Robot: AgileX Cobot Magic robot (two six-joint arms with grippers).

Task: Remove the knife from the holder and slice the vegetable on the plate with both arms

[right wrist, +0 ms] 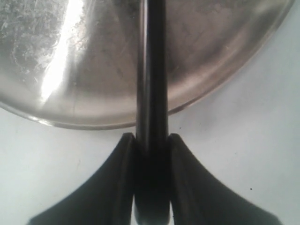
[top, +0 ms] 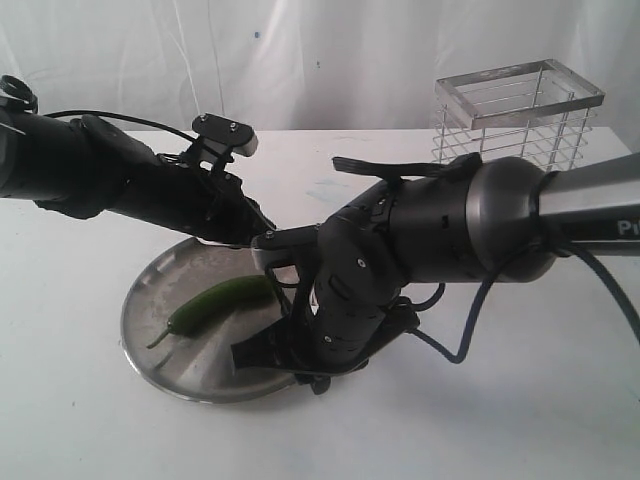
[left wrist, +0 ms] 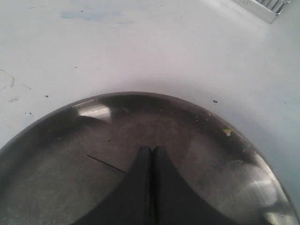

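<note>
The round steel plate (top: 160, 300) lies on the white table, and the green vegetable (top: 215, 303) rests on it with its thin stem toward the plate's left rim. My right gripper (right wrist: 151, 138) is shut on the knife (right wrist: 152, 70) by its black handle. The dark knife reaches from the plate's (right wrist: 211, 61) near rim in over its surface. In the exterior view the right gripper (top: 285, 350) hangs low at the plate's front right edge, right of the vegetable. My left gripper (left wrist: 152, 149) is shut and empty over the plate (left wrist: 56, 178), at its far side (top: 250, 228). The wire holder (top: 515, 110) stands at the back right.
The thick right arm (top: 450, 230) crosses in from the right, above the table and in front of the holder. A corner of the holder (left wrist: 267, 9) shows in the left wrist view. A white cloth backdrop hangs behind the table.
</note>
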